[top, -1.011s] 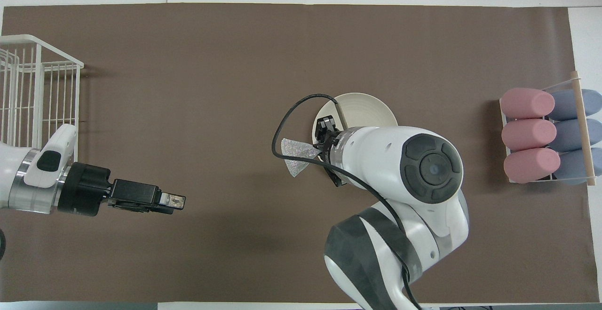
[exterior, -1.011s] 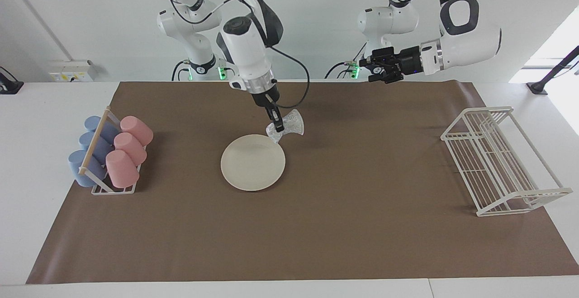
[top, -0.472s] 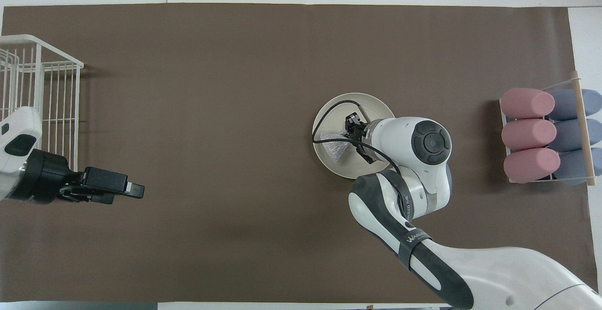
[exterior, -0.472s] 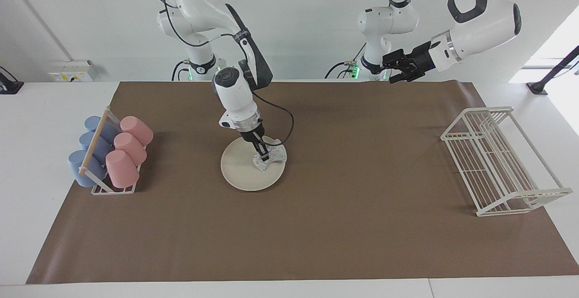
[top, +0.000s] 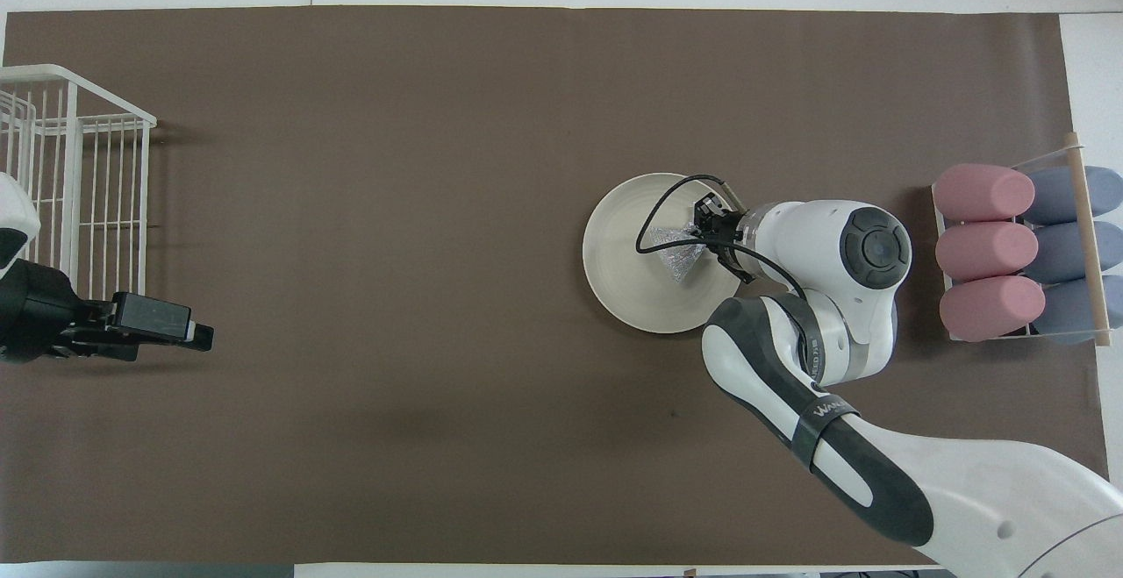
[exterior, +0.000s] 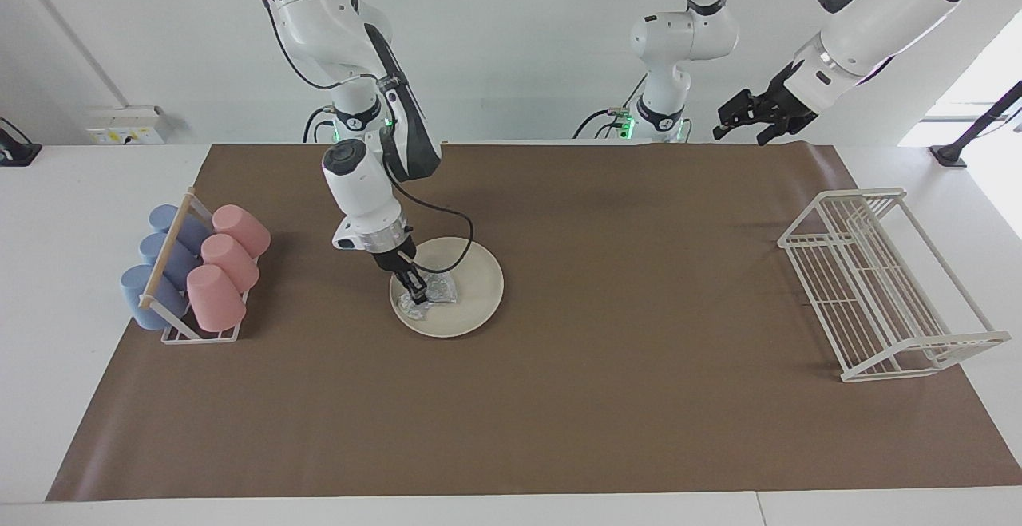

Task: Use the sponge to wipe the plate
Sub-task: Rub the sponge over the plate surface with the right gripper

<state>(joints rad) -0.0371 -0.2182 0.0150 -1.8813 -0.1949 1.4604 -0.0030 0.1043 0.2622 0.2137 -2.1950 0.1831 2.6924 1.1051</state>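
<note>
The cream-white plate (exterior: 473, 277) (top: 619, 255) lies on the brown mat, toward the right arm's end of the table's middle. The silvery sponge (exterior: 437, 290) (top: 681, 255) is pressed flat on the plate, on the part toward the cups. My right gripper (exterior: 417, 298) (top: 700, 241) is shut on the sponge and leans down onto the plate, with its cable looping over the plate. My left gripper (exterior: 739, 130) (top: 202, 338) hangs open and empty high over the mat near the wire rack, as the left arm draws back.
A small rack of pink and blue cups (exterior: 193, 269) (top: 1018, 253) lies at the right arm's end, close to the plate. A white wire rack (exterior: 878, 286) (top: 72, 176) stands at the left arm's end. The brown mat (exterior: 559, 398) covers the table.
My right gripper came down with the sponge onto the plate and slid it across toward the cups. My left arm rose and drew back toward the wire rack's end.
</note>
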